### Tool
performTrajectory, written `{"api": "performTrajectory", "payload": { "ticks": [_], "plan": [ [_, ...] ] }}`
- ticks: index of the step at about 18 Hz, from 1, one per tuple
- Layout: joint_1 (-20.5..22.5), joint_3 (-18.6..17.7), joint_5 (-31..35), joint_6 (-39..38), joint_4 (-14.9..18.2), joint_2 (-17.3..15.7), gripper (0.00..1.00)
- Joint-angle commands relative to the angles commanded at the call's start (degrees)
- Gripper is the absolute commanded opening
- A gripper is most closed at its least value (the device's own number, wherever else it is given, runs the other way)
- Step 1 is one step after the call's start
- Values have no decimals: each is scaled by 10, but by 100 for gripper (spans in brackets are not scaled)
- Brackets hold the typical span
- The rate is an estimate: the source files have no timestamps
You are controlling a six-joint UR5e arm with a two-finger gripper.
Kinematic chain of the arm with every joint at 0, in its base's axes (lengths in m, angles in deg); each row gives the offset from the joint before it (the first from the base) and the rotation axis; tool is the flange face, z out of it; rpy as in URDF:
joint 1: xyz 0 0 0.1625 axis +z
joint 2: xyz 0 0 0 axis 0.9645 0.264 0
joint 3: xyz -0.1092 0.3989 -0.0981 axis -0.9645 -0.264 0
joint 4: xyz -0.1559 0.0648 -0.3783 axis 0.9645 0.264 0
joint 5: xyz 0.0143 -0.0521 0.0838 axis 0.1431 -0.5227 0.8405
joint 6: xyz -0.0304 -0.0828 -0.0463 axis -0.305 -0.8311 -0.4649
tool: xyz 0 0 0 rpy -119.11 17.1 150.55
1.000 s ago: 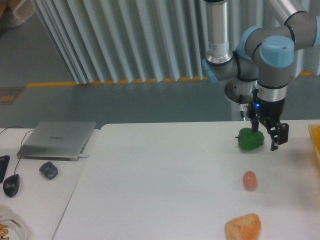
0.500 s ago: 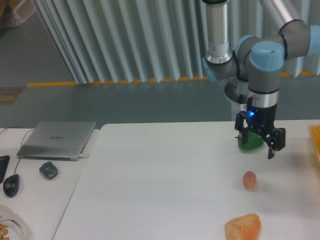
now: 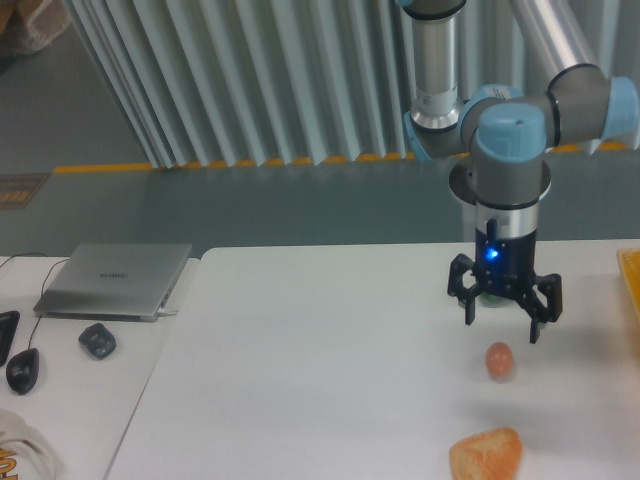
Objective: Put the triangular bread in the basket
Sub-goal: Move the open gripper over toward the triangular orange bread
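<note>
While my fingers (image 3: 503,320) hang apart and empty, the triangular bread (image 3: 487,455) looks light, crusty (crushable); I'd pinch its flanks gently.

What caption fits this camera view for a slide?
Open gripper hovers above the table, triangular bread untouched near the front edge.

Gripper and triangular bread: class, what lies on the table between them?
In the camera view, the small reddish-brown egg sits between the open gripper above and the triangular bread at the bottom edge.
</note>
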Motion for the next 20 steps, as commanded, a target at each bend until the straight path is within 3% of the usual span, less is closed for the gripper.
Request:
{"api": "performTrajectory", "payload": {
  "ticks": [7, 14, 20],
  "plan": [
    [-3, 20, 34, -1, -7, 35, 100],
    [-23, 65, 33, -2, -11, 86, 100],
    [-28, 62, 38, -2, -9, 95, 100]
  ]
}}
